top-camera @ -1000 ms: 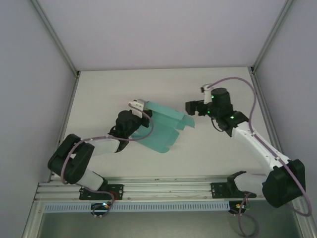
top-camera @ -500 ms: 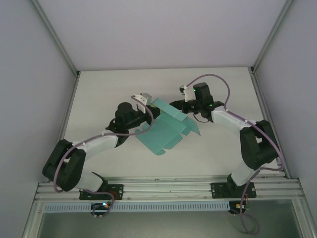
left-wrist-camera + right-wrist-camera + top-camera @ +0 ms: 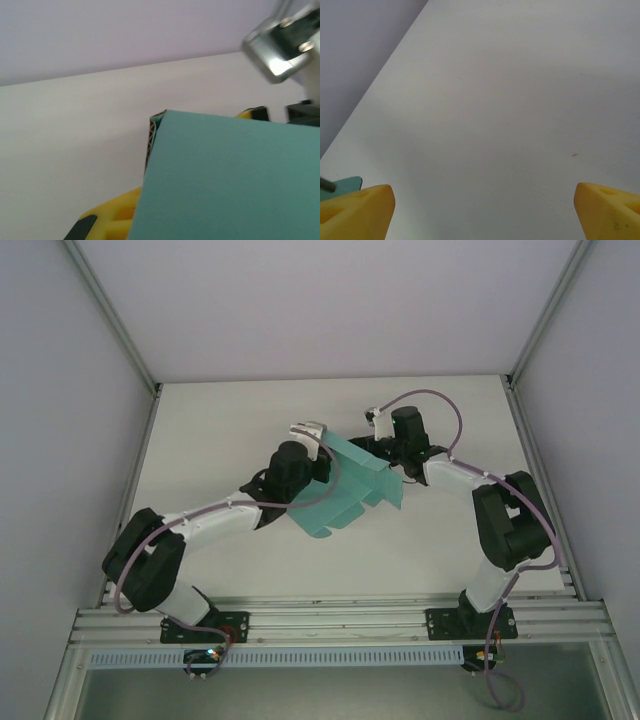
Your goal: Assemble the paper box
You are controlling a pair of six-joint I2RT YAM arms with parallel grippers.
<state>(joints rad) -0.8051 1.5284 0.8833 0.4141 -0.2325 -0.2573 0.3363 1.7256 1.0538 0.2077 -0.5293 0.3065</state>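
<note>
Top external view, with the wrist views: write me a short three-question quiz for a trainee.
1. True or false: the left end effector is shut on the box.
2. The right end effector is: A) open; B) shut on the box; C) shut on nothing.
3. What colour are its fingertips?

Key: 1 true; 2 A; 3 yellow.
</note>
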